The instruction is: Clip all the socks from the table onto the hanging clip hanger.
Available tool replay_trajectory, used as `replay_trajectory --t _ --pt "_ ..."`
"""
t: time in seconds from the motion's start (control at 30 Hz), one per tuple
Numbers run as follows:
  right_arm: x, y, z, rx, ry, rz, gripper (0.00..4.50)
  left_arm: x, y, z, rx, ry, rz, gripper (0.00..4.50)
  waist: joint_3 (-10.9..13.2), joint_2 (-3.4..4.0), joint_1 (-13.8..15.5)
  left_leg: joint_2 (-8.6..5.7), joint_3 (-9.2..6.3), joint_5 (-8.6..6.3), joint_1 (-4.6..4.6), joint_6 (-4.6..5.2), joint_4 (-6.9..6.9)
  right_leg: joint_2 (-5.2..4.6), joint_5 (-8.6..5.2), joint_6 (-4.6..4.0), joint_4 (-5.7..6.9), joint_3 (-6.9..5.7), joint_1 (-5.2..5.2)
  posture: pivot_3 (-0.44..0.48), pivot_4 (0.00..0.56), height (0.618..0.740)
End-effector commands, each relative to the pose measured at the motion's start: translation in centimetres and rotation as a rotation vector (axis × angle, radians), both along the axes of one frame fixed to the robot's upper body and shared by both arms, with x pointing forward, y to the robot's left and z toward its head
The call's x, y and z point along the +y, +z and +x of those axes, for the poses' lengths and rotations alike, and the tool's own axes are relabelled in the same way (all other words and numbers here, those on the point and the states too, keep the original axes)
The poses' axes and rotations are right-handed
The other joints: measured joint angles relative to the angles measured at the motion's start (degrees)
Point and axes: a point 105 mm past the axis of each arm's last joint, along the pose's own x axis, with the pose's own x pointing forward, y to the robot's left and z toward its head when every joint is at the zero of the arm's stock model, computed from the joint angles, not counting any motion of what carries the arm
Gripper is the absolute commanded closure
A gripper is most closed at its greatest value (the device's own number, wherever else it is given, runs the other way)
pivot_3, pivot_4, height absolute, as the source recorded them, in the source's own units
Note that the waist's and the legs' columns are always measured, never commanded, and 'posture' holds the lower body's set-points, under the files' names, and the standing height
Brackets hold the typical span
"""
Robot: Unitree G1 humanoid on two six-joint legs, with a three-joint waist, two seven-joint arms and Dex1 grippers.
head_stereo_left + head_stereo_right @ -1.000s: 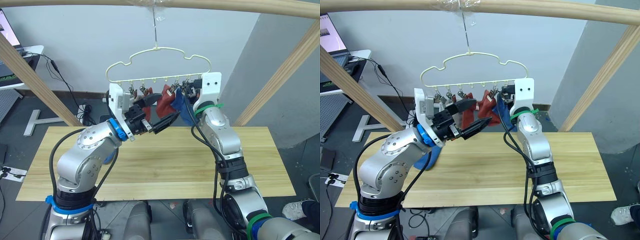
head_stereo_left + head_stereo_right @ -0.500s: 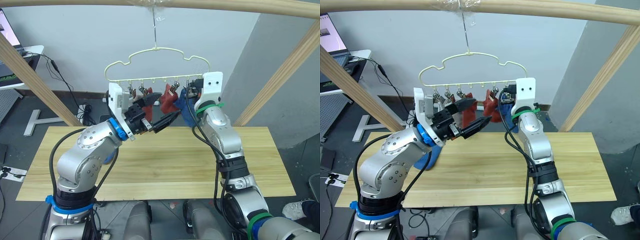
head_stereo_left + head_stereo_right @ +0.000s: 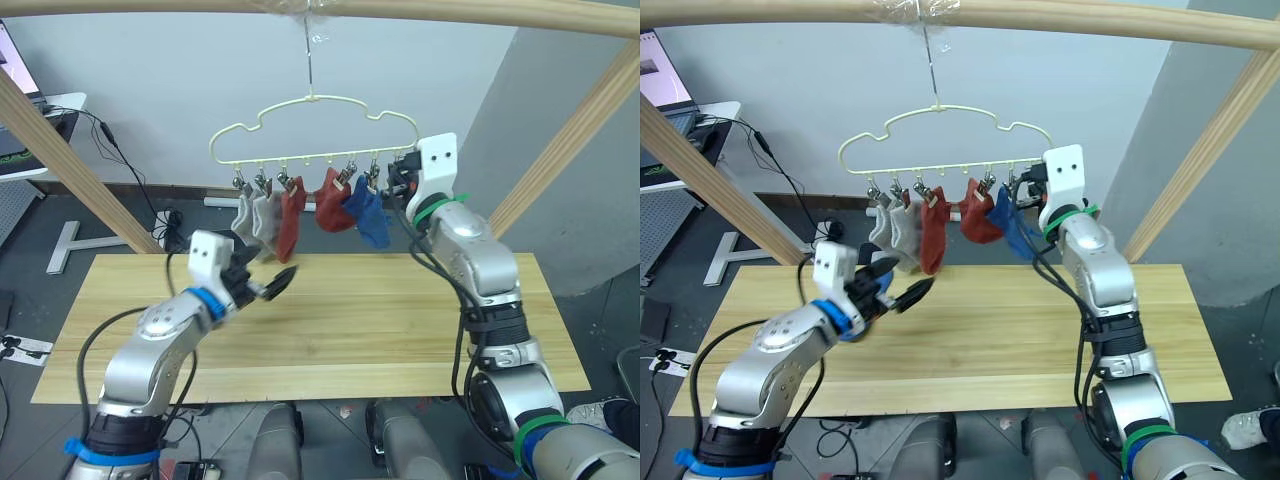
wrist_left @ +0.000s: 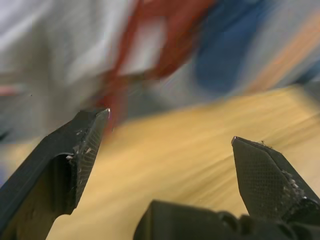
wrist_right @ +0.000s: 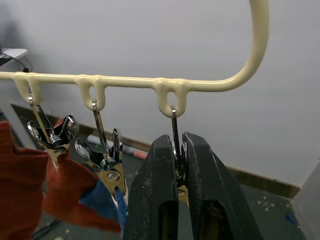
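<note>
**Five socks hanging, end clip pinched**

Hanging from the clip hanger (image 3: 312, 128) under the wooden pole (image 3: 420, 10): two light grey socks (image 3: 254, 215), two rust red socks (image 3: 310, 210) and one blue sock (image 3: 367, 216), all dangling above the far edge of the table (image 3: 330, 325). Pinching the hanger's right-end clip (image 5: 176, 165) with the right gripper (image 5: 179, 150), fingers pressed together on either side of the metal, just beside the clip carrying the blue sock. Hovering low over the table's left part with the left gripper (image 3: 272, 283), fingers (image 4: 85, 145) spread wide apart and carrying nothing, below and in front of the grey socks. Showing bare wood grain across the tabletop between the two arms.
</note>
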Motion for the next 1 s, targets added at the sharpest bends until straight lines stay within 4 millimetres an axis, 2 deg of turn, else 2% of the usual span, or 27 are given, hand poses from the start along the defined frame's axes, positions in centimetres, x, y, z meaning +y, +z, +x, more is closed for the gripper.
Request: replay_trajectory --t 0.03,0.17,0.33,0.43,0.57,0.7,0.83,0.9,1.0 --pt "0.2 1.7 -0.8 -0.009 0.067 -0.005 4.48 5.0 -1.3 1.6 -0.019 0.161 0.130 0.00 0.0 0.00 0.3 -0.01 -0.01 0.00 0.00 0.00 0.01 -0.01 0.01 -0.01 -0.02 -0.02 0.01 -0.054 0.239 0.740" --pt "0.0 1.7 -1.0 0.025 0.087 -0.016 4.48 7.9 -2.6 3.8 0.015 0.266 0.205 0.00 0.0 -0.01 0.9 -0.05 0.03 0.01 -0.03 0.02 0.04 -0.06 0.02 0.02 -0.05 -0.01 0.02 -0.054 0.244 0.740" --pt "-0.1 1.8 -0.9 0.048 0.076 -0.005 4.48 7.5 -4.6 5.8 0.101 0.262 0.084 0.00 0.0 -0.01 1.0 -0.06 0.05 0.01 -0.08 0.02 0.03 -0.06 0.02 0.03 -0.06 -0.04 0.00 -0.052 0.250 0.740" --pt "0.0 1.5 -1.1 0.067 0.076 0.003 4.48 7.6 -6.1 6.0 0.169 0.262 0.082 0.00 0.0 -0.01 0.9 -0.06 0.03 0.00 -0.12 0.03 0.02 -0.06 0.02 0.03 -0.06 -0.06 -0.02 -0.058 0.251 0.740" --pt "0.1 1.5 -1.4 0.074 0.078 0.008 4.48 7.5 -8.7 4.7 0.287 0.200 0.119 0.00 0.0 -0.01 0.3 -0.05 0.00 0.00 -0.15 0.03 0.00 -0.06 0.03 0.02 -0.03 -0.09 -0.07 -0.081 0.252 0.740" --pt "-0.5 1.7 -1.4 0.072 0.057 0.015 4.50 7.7 -9.8 3.5 0.341 0.161 0.125 1.18 0.0 -0.01 0.0 -0.06 0.01 0.00 -0.09 0.03 0.00 -0.07 0.03 0.03 -0.01 -0.08 -0.01 -0.092 0.249 0.740" --pt "-1.1 1.7 -1.3 0.075 0.040 0.023 4.50 6.7 -9.1 3.4 0.306 0.103 0.088 2.30 0.0 0.00 0.0 -0.05 0.03 0.00 -0.02 0.03 0.01 -0.08 0.03 0.03 -0.01 -0.05 0.04 -0.096 0.246 0.740" --pt "-1.4 1.8 -1.2 0.078 0.039 0.028 4.50 5.3 -8.9 3.0 0.294 0.039 0.065 2.92 0.0 0.00 0.0 -0.05 0.03 0.00 -0.02 0.02 0.01 -0.09 0.03 0.02 0.00 -0.05 0.05 -0.092 0.245 0.740" --pt "-1.7 1.6 -0.9 0.129 0.049 0.088 4.50 1.0 -8.0 1.1 0.283 -0.146 -0.055 3.84 0.0 0.00 -0.1 -0.05 0.05 0.00 -0.03 0.02 0.00 -0.13 0.03 0.02 -0.03 -0.03 0.06 -0.092 0.243 0.740"
